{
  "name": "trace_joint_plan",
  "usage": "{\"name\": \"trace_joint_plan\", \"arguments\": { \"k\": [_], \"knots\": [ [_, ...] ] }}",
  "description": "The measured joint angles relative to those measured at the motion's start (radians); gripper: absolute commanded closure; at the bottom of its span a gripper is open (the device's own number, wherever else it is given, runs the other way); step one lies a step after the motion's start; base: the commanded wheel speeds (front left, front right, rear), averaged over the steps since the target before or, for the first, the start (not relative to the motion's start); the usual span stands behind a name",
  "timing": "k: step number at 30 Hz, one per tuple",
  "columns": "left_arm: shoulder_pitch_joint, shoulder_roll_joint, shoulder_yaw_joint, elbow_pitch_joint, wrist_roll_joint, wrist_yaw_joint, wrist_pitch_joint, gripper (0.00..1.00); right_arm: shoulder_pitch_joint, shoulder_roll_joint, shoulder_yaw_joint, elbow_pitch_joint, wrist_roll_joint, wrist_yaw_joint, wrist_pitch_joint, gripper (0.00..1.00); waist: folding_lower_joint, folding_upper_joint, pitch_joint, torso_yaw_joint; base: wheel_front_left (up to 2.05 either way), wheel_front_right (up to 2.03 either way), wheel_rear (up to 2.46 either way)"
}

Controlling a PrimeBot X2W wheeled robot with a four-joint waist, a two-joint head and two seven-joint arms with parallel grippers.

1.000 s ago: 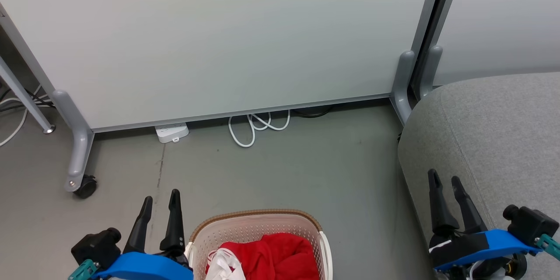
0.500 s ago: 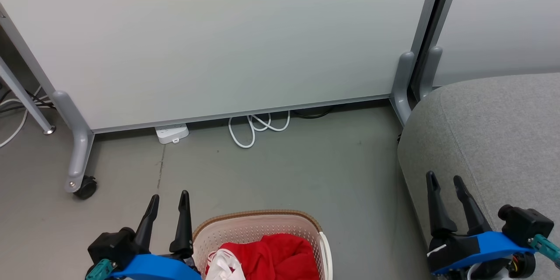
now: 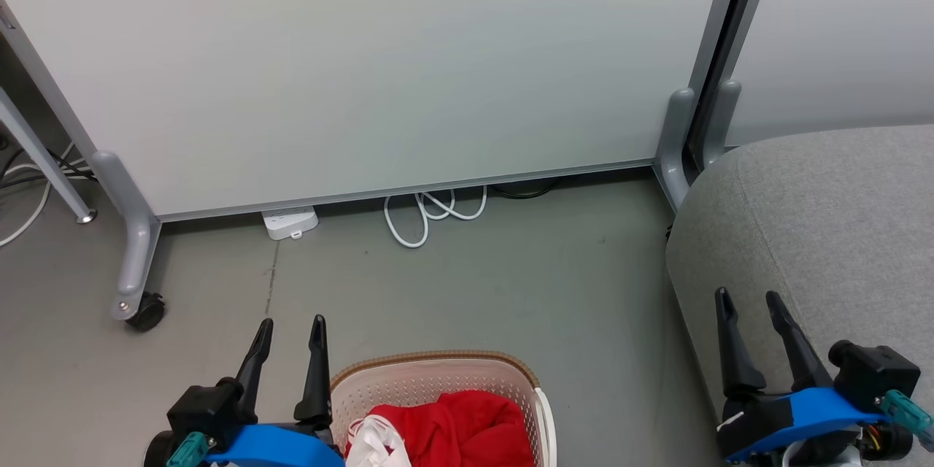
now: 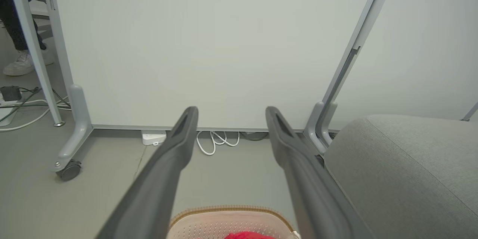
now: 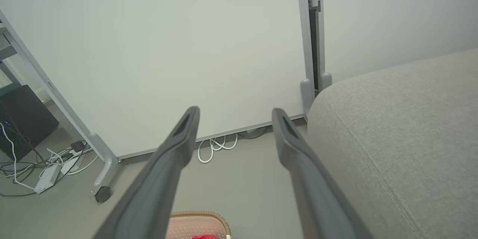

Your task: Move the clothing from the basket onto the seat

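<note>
My left gripper (image 3: 292, 322) is empty, its fingers moderately parted. Over the last second it has slid in to stand just beside the left rim of the basket (image 3: 438, 359). My right gripper (image 3: 747, 295), also empty and spread as wide as before, hangs well to the basket's right, against the rounded edge of the seat (image 3: 824, 219). The clothing (image 3: 452, 427) lies heaped inside the basket. I judge the reach-in comes next. Bare floor (image 3: 511, 284) beyond the basket and between it and the seat leaves room to swing across.
</note>
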Motion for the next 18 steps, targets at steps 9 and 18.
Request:
{"name": "trace_joint_plan", "arguments": {
  "k": [9, 18],
  "knots": [
    [0.0, -0.001, 0.0, 0.004, 0.049, 0.011, -0.016, 0.0, 0.002, -0.001, -0.02, -0.006, -0.067, 0.0, 0.004, 0.0, 0.0, 0.0, -0.001, 0.001, 0.0, 0.0, 0.0],
    [-0.001, -0.001, -0.003, 0.012, 0.097, 0.018, -0.032, 0.0, 0.004, -0.001, -0.023, -0.006, -0.129, 0.0, -0.013, 0.0, 0.0, 0.0, -0.002, 0.0, 0.0, 0.0, 0.0]
  ]
}}
